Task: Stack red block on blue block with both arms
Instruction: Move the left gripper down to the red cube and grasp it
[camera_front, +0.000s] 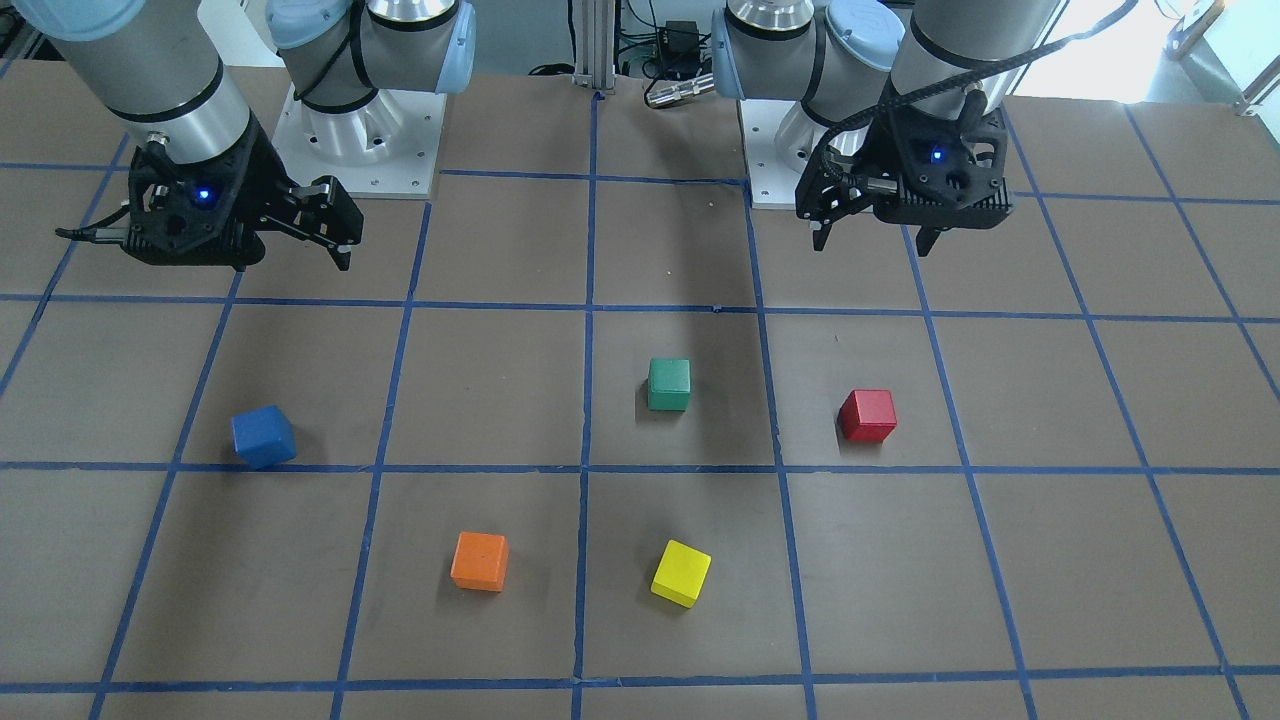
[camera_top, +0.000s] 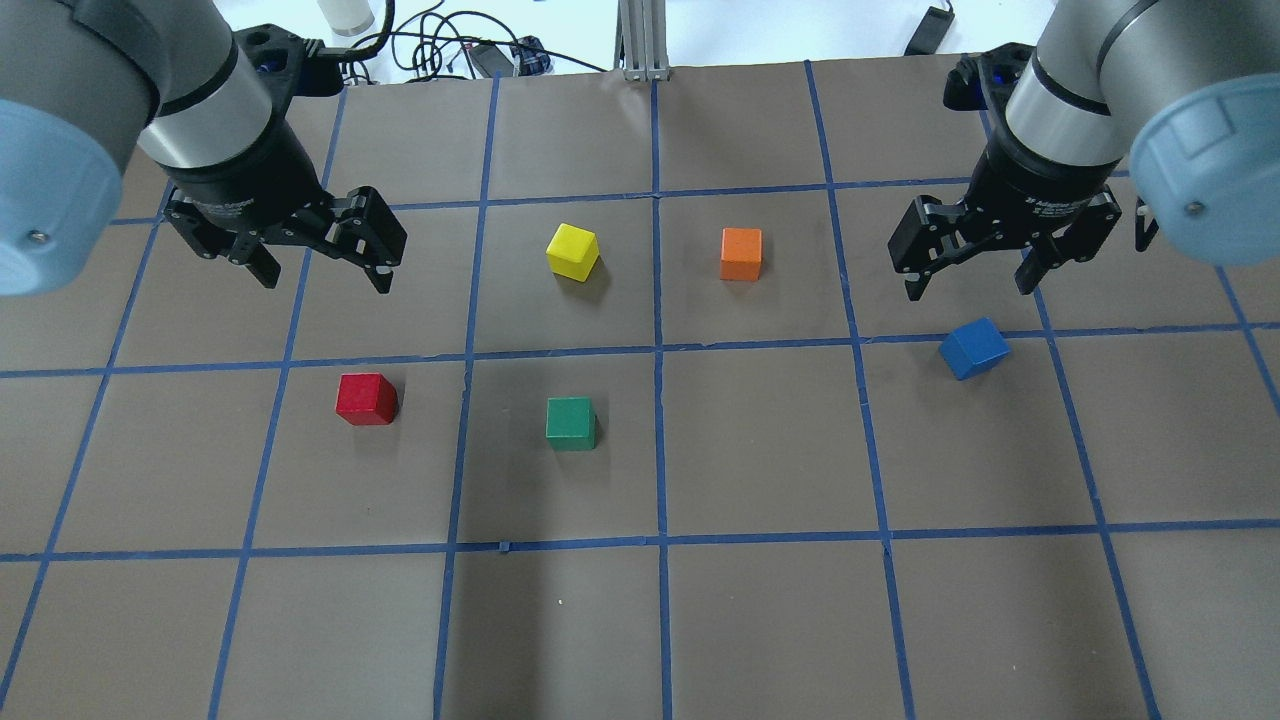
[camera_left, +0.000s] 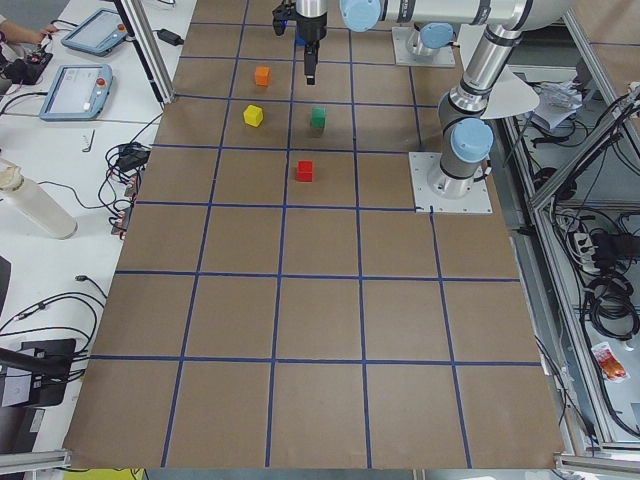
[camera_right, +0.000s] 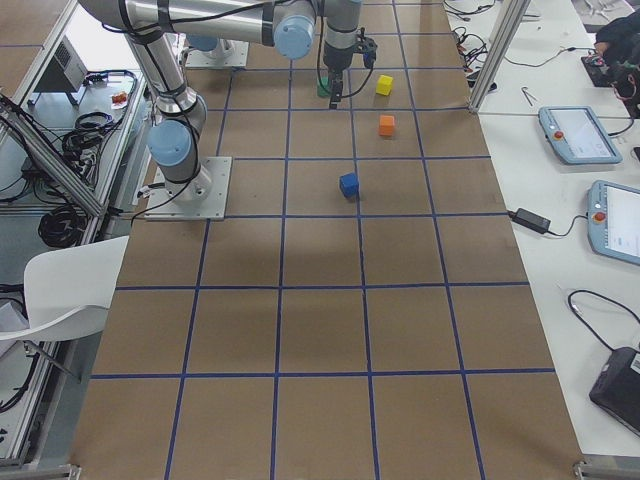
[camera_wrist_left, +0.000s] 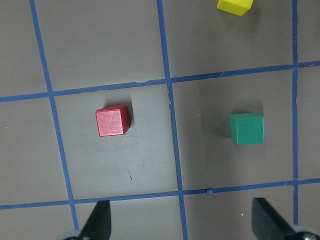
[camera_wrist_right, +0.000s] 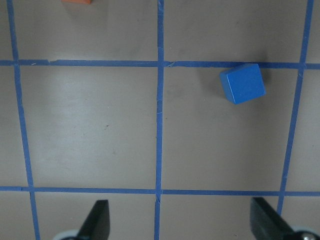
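The red block (camera_front: 867, 416) sits on the brown table on my left side; it also shows in the overhead view (camera_top: 366, 399) and the left wrist view (camera_wrist_left: 112, 121). My left gripper (camera_top: 325, 280) is open and empty, raised above the table, beyond the red block. The blue block (camera_front: 263, 437) lies slightly turned on my right side, next to a tape line (camera_top: 973, 347), and shows in the right wrist view (camera_wrist_right: 242, 83). My right gripper (camera_top: 968, 288) is open and empty, hovering just beyond the blue block.
A green block (camera_top: 570, 423) sits near the middle, right of the red block. A yellow block (camera_top: 573, 251) and an orange block (camera_top: 741, 254) lie farther out between the grippers. Blue tape lines grid the table.
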